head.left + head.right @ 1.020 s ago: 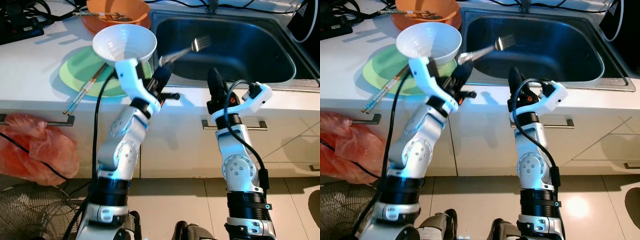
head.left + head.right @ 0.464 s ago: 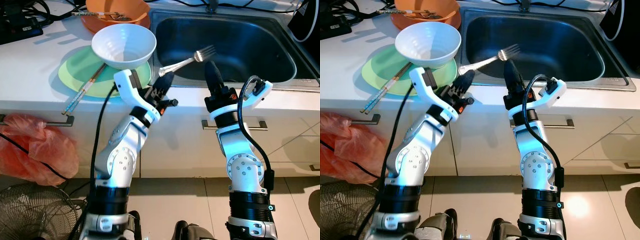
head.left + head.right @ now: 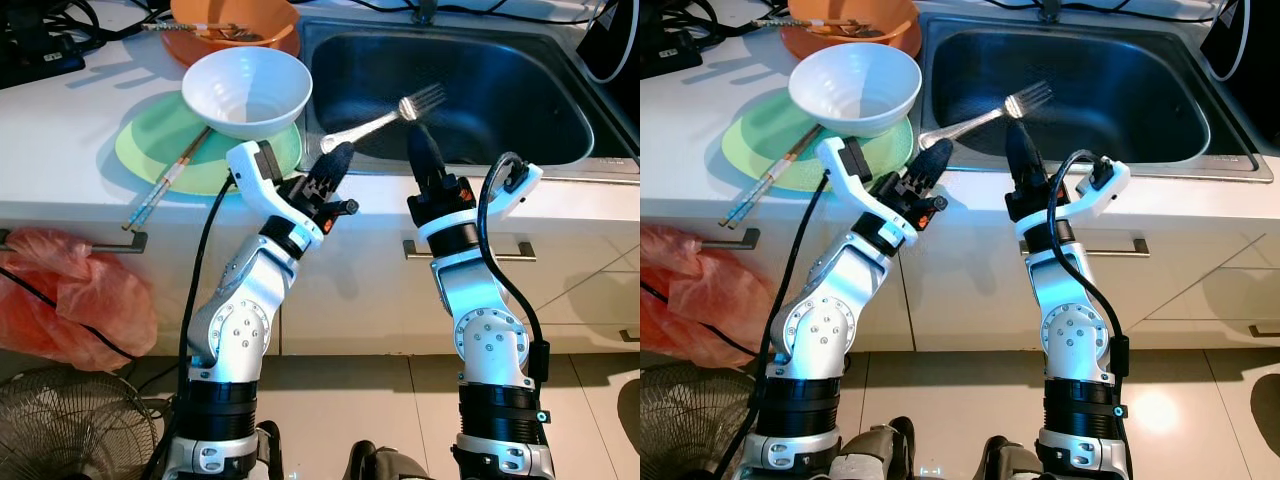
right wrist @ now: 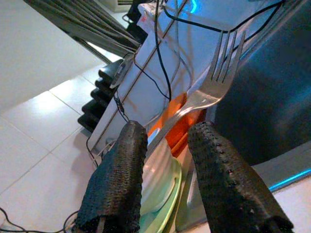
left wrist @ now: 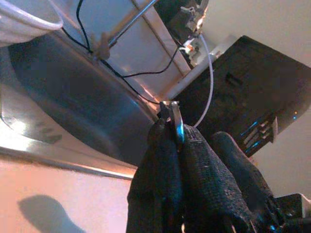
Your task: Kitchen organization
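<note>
Two claws are up at the front edge of the table, and the fork runs between them. The left claw has its black fingers pinched tight on the end of the fork's handle; in its wrist view the metal end pokes out between the closed fingers. The right claw stands just below the fork's tined end with its fingers parted, and in the right wrist view the fork's neck passes across the gap without either pad visibly gripping it.

This looks like a handover or a guided release over the sink. To do it well, I judge the right claw should rise until the neck sits well between its pads and close before the left lets go; otherwise the fork may tip off the rim.

Outward on the table: a white bowl, seemingly empty, rests on a green plate, with chopsticks lying across the plate's edge. Behind it an orange bowl holds what seem to be more utensils. The sink basin looks bare.
</note>
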### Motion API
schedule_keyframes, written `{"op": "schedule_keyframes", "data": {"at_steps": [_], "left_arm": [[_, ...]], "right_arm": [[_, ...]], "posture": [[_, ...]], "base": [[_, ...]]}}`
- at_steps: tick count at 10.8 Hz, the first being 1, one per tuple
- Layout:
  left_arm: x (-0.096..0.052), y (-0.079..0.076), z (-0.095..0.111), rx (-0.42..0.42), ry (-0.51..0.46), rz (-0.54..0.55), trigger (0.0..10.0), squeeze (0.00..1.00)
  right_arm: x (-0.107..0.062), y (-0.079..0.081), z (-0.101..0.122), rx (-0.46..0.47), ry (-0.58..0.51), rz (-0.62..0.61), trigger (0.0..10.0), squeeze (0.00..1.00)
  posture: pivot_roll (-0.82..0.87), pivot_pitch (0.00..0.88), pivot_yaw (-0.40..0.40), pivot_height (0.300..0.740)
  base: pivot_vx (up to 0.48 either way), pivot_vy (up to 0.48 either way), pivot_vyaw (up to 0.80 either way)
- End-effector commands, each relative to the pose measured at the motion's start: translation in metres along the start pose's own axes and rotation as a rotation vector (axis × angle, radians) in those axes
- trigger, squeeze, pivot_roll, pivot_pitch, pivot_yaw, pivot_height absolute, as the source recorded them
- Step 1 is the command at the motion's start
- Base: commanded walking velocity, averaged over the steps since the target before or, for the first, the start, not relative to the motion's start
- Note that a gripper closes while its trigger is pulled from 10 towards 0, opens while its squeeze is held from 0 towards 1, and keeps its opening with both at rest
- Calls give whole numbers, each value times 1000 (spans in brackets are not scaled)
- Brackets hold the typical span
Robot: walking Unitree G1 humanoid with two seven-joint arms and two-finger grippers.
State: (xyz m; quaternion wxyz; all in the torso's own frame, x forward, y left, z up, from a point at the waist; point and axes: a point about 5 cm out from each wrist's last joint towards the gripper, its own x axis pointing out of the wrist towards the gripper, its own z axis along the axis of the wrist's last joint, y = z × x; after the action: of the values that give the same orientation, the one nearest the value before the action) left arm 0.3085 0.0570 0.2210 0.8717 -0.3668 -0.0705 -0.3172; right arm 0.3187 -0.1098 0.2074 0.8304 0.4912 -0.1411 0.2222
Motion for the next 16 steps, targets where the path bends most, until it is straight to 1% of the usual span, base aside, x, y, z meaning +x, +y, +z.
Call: {"op": "schedule_keyframes", "data": {"at_steps": [1,6,7,8,10,11,13,15,16], "left_arm": [[3,-17,-4,-35,-1,-65,10000,0],[0,-20,-7,-59,28,-93,10000,0],[-1,-21,-9,-63,35,-98,10000,0],[-1,-21,-9,-63,35,-98,10000,0],[-2,-21,-9,-65,36,-95,10000,0],[-2,-21,-10,-66,39,-95,10000,0],[-2,-21,-10,-68,39,-95,10000,0],[-1,-21,-10,-66,42,-93,10000,0],[-1,-21,-11,-67,43,-94,10000,0]], "right_arm": [[-3,0,1,15,-8,2,10000,0],[-3,-2,-1,39,-6,-1,10000,0],[-1,-2,1,41,-14,-1,0,0],[0,-4,1,29,-14,-13,10000,0],[1,-7,1,31,-19,-40,10000,0],[1,-7,1,35,-29,-38,10000,1000],[2,-8,1,46,-33,-50,10000,1000],[4,-6,2,90,-42,-38,10000,1000],[5,-5,2,114,-43,-28,10000,0]], "posture": [[131,161,-52,740],[133,159,-52,740],[135,158,-54,740],[134,158,-56,740],[132,160,-57,740],[132,161,-56,740],[131,161,-56,740],[128,162,-55,740],[128,162,-56,740]], "base": [[0,0,0],[0,0,0],[0,0,0],[0,0,0],[0,0,0],[0,0,0],[0,0,0],[0,0,0],[0,0,0]]}}
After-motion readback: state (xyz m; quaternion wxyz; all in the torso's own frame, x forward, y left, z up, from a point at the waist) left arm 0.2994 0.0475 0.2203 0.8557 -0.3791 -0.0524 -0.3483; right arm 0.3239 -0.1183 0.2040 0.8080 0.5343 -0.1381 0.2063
